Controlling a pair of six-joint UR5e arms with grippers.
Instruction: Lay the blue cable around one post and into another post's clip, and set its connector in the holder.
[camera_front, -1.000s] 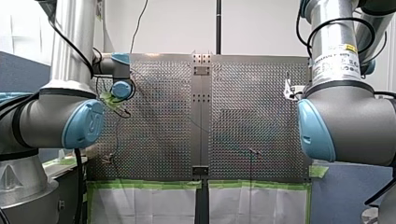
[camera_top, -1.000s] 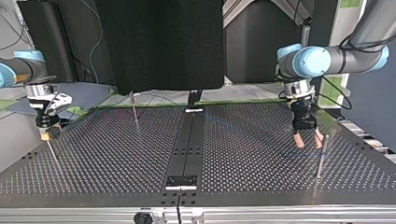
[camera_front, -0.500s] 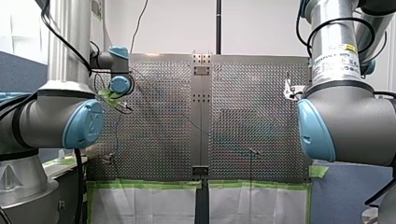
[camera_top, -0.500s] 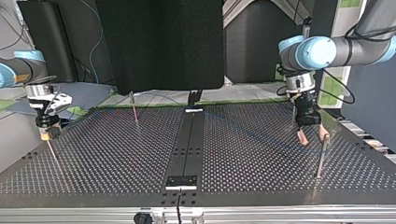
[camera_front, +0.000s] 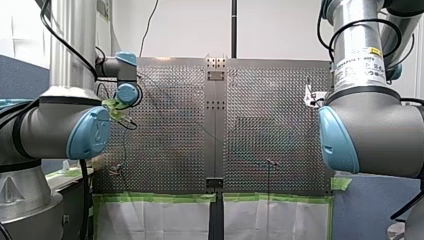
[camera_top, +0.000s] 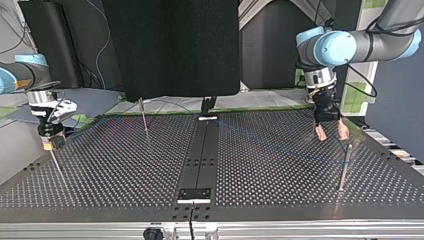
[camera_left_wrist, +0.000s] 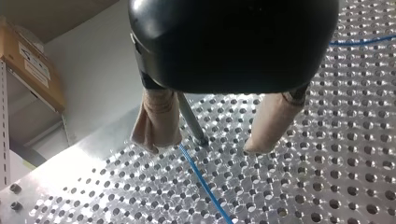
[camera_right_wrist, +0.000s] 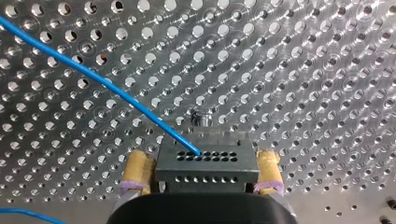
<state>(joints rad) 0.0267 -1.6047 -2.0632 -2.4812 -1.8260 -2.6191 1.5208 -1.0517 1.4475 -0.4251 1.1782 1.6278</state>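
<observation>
The thin blue cable lies across the perforated table. In the right wrist view the cable ends in a dark grey connector block between my right gripper's yellow-padded fingers. Those fingers stand close on either side of the block. My right gripper hangs low at the top view's left, by a thin post. My left gripper is open and empty, raised above and behind another post. In the left wrist view that post shows between the beige pads, with the cable running off from its base.
A third thin post stands at the back of the table, left of the black centre rail. A black cloth hangs behind the table. Green tape lines the table's near edge in the front view.
My left gripper has risen and drawn back from the post at the top view's right, still open. My right arm has not moved.
</observation>
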